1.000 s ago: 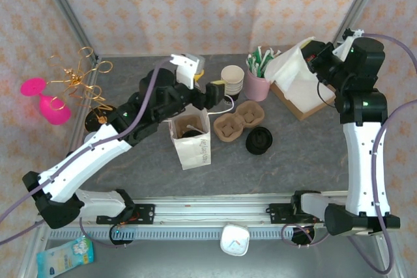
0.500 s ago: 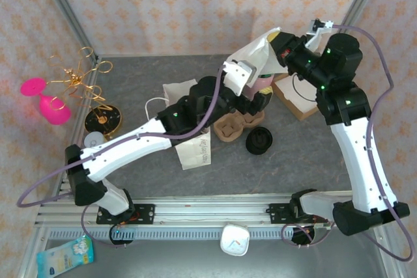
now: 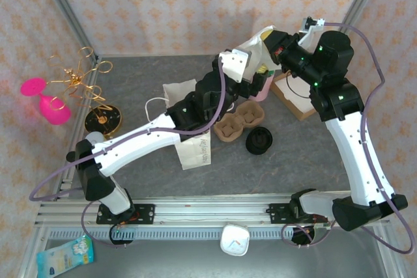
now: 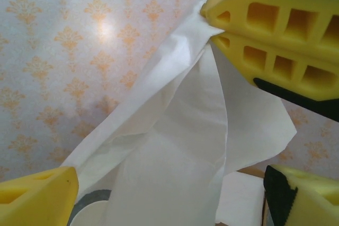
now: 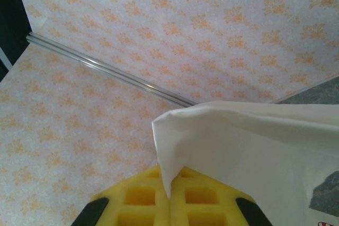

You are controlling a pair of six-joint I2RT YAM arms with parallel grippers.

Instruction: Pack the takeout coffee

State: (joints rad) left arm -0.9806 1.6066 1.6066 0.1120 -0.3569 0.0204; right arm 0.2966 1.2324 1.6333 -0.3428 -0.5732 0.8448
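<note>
Desk: Got the poses of both arms?

Field: Caught the left arm stretched in a long diagonal from the near-left base toward the rear centre of the grey table, with the forearm passing over the white paper bag. Caught the right arm standing tall from the near-right base, with the wrist folded back and leftward above the cardboard box.

Desk: Learned anything from the wrist cameras beyond the overhead shot?

Field: Plenty. From above, made out little more than a white napkin raised between the two wrists at the rear. From the left wrist, looked up past the left gripper, yellow fingers spread wide to either side of the hanging sheet; could not tell whether either touched it. Saw there, too, the right gripper clamped on the napkin's top. From the right wrist, confirmed the pinch: both fingers pressed together on one corner.

Desk: And the look of the goods?

Field: Found the napkin thin, white and creased into long folds, dangling from its pinched corner against the patterned wall. Spotted on the table, from overhead: the bag near the middle, printed on one face; a brown pulp cup carrier just beside it to the right, two round wells showing; a black lid just beside the carrier's near edge.
</note>
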